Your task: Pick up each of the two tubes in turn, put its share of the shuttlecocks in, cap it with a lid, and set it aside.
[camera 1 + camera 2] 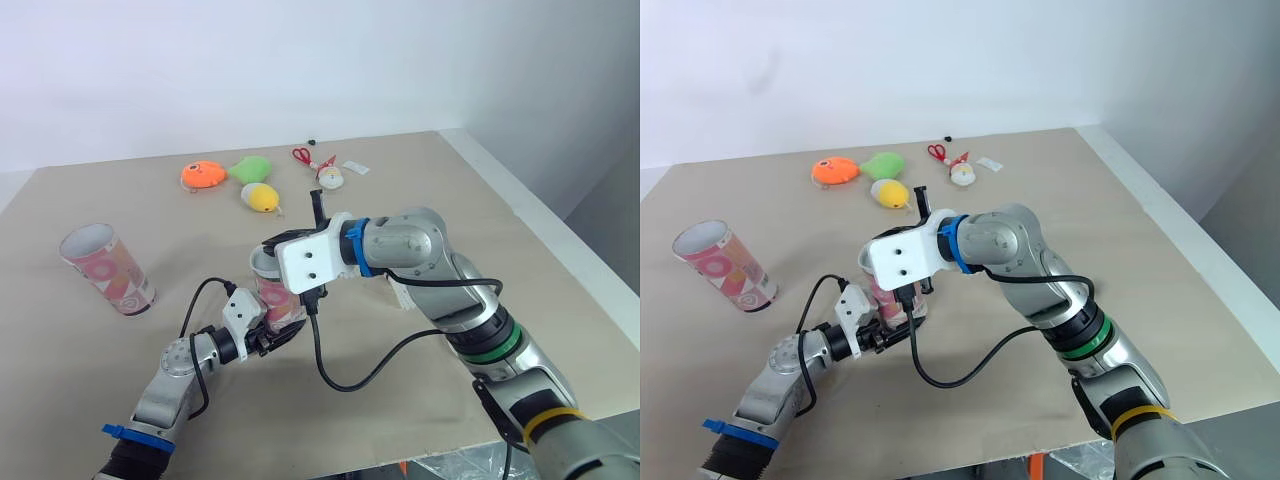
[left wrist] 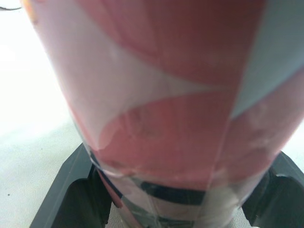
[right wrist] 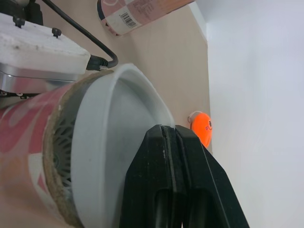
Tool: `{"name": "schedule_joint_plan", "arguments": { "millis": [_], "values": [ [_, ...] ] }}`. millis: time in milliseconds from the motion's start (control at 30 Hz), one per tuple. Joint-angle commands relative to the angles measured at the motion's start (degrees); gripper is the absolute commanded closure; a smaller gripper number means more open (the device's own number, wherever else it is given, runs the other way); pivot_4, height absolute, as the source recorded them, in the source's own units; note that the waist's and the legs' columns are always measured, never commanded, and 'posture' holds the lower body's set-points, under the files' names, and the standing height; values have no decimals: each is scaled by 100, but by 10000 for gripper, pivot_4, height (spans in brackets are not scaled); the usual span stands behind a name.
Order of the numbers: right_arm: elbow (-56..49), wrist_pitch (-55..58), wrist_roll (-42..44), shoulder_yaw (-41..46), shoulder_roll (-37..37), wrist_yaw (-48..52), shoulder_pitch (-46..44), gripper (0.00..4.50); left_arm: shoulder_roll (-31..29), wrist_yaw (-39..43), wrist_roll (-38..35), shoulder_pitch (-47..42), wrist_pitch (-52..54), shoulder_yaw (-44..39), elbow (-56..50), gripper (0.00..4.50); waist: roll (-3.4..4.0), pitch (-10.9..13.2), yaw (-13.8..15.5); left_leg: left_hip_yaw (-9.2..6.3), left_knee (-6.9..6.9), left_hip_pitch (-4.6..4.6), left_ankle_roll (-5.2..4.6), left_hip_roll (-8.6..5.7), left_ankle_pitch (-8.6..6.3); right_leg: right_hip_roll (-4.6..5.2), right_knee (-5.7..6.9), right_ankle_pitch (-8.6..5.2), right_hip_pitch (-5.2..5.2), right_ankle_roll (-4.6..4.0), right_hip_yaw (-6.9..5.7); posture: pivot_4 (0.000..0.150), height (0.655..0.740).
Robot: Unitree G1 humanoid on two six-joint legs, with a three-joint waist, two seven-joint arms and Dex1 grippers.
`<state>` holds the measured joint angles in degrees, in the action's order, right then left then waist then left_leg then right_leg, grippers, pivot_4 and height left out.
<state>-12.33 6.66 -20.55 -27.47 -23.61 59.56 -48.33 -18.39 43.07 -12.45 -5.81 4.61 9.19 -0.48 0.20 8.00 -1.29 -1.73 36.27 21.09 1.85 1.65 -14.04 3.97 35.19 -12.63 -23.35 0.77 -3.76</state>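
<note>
right tool [image 3: 167, 131] closed, apparently touching lid [image 3: 105, 156] on tube [image 3: 23, 130]

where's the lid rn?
In the right wrist view, the white lid sits at the mouth of the tube that the left claw holds mid-table, with the right claw closed against its rim.
</note>
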Motion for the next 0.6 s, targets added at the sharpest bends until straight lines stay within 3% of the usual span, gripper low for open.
{"name": "schedule_joint_plan", "arguments": {
  "millis": [33, 300, 600],
  "values": [
    [576, -89, -164, -774, 5, 372, 328, 44499, 3, -80, 159, 21, 148, 116, 225, 15752, 1, 0, 0, 0, 0, 0, 0, 0, 0, 5, -3, 0, 0, 1, -5, 1500, 7400],
    [644, -200, -172, -713, 179, 297, 400, 44499, 11, -86, 166, 35, 164, 113, 198, 15752, 5, -3, 0, -1, 0, -1, 9, 7, -6, 77, -14, -5, -2, 10, -124, 1500, 7400],
    [1203, -873, -919, -872, 108, -77, 486, 44499, 13, -72, 170, 27, 181, 114, 189, 15752, 21, -12, 0, 0, 1, -3, 25, 8, -15, 146, -22, -6, -4, 13, -247, 1500, 7400]
  ]
}}
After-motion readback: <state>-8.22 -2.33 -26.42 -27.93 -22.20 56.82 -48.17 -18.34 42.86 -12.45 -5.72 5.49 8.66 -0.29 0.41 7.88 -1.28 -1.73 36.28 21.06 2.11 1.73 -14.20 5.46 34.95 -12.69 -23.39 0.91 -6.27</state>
